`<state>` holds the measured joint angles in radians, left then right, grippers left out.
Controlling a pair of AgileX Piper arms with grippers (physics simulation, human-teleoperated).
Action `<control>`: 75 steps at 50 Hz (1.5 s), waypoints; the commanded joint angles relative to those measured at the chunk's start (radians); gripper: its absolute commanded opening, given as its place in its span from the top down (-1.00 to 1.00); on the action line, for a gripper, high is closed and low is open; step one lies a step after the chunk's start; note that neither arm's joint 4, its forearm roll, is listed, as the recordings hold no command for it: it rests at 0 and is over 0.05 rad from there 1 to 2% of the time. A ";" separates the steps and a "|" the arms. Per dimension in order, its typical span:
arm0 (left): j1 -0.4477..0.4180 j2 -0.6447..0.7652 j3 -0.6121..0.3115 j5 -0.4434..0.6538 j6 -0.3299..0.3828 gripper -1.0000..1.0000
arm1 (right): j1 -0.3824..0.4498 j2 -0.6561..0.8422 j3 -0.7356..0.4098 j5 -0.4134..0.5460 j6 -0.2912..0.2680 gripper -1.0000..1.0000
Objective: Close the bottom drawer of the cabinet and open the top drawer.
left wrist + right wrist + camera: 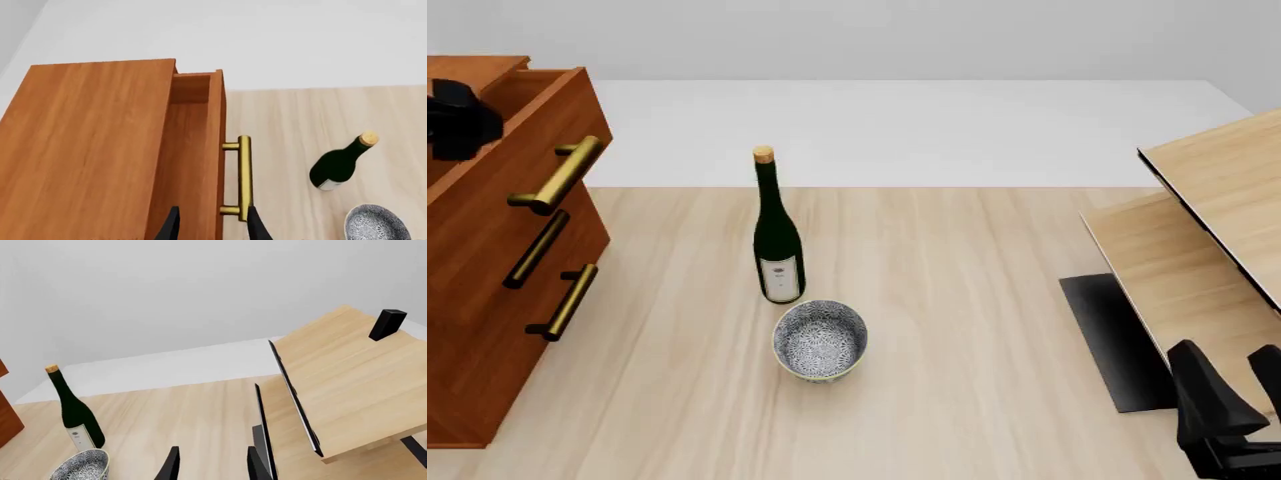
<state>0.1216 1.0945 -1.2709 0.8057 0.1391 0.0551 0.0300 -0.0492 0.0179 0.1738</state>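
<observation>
At the top drawer (507, 165), already partly out: keep pulling straight, left fingers (256, 227) spread at front panel; right fingers (172, 466) spread, idle.

Top drawer (521, 150) juts out from cabinet (481, 330) front, handle overhanging the two below. Bottle (777, 232) and bowl (819, 340) stand mid-bench, well apart from cabinet, open bench (667, 330) between. Shelf boards (1214, 230) block the side opposite the cabinet.

Red-brown cabinet (481, 330), green bottle (777, 235)
</observation>
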 commanded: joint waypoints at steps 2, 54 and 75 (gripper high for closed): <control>0.008 -0.003 0.082 -0.039 -0.034 -1.00 | -0.001 -0.001 0.000 0.000 0.000 -1.00; -0.094 0.024 0.271 -0.173 -0.130 -1.00 | -0.007 -0.001 0.001 0.000 0.003 -1.00; -0.246 0.098 0.207 -0.196 -0.188 -1.00 | -0.016 -0.001 0.002 -0.002 0.013 -1.00</control>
<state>-0.0537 1.1245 -1.0537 0.6233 -0.0233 0.0443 0.0290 -0.0480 0.0166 0.1814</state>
